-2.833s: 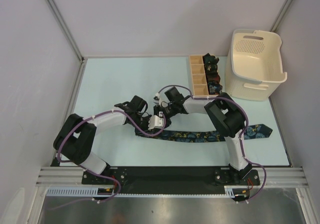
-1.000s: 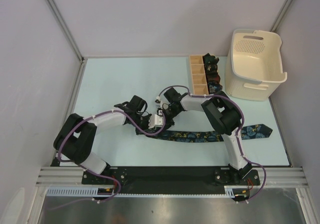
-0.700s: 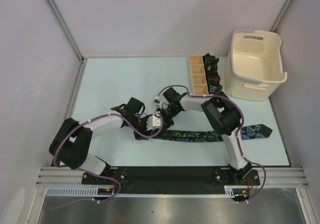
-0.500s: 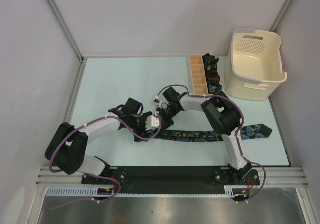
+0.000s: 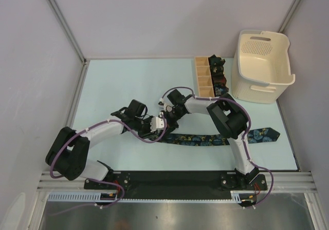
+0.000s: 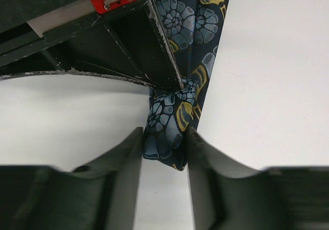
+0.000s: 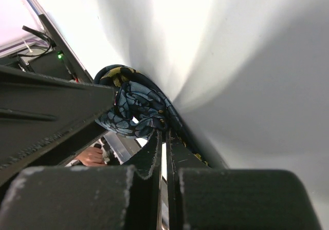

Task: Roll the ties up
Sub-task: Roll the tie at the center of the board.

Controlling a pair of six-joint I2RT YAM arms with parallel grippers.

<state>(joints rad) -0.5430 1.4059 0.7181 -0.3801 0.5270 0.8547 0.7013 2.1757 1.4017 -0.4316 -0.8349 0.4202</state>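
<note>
The navy floral tie [image 5: 205, 140] lies flat across the near table, its pointed end [image 5: 270, 134] at the right. Its left end is folded up into a small loop between the two grippers. My left gripper [image 5: 156, 123] is partly open around that folded end; in the left wrist view the tie [image 6: 180, 19] sits between the fingertips of the left gripper [image 6: 164, 132]. My right gripper [image 5: 165, 118] comes in from the far side, its jaws shut on the same fold [image 7: 133, 104], as the right wrist view shows [image 7: 165, 133].
A tan wooden divided box [image 5: 203, 78] stands at the back right with small dark rolled ties [image 5: 218, 78] in its right column. A cream plastic basket [image 5: 262, 68] stands beside it at the far right. Metal rails edge the table.
My left arm's elbow has swung left and its gripper has risen slightly. The right gripper has stayed at the fold.
</note>
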